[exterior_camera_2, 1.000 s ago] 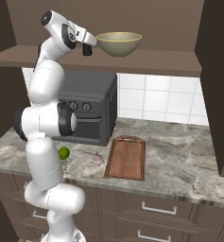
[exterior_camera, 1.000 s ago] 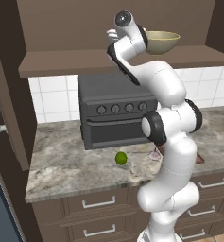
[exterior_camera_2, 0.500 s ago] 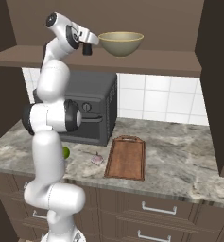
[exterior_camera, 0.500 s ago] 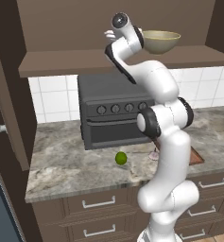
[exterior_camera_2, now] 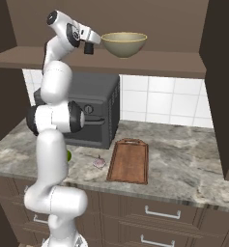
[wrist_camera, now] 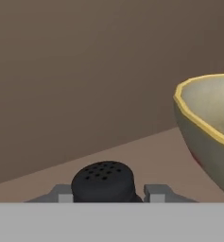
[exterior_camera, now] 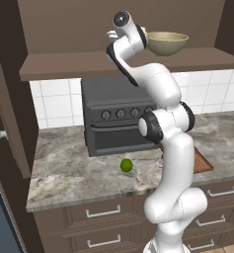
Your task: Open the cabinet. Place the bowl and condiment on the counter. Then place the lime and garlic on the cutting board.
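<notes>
Up on the cabinet [exterior_camera_2: 111, 60] shelf, I have the pincer [wrist_camera: 106, 196] half-closed around the condiment [wrist_camera: 103, 182], whether gripped I cannot tell; the bowl [exterior_camera_2: 124, 44] sits just beside, awaiting its turn.

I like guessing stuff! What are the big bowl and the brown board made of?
The bowl looks like glazed pottery: smooth, pale olive-beige, with a yellowish rim. Could be plastic, though. The cutting board looks like wood: reddish-brown, matte, with a darker rim.
</notes>
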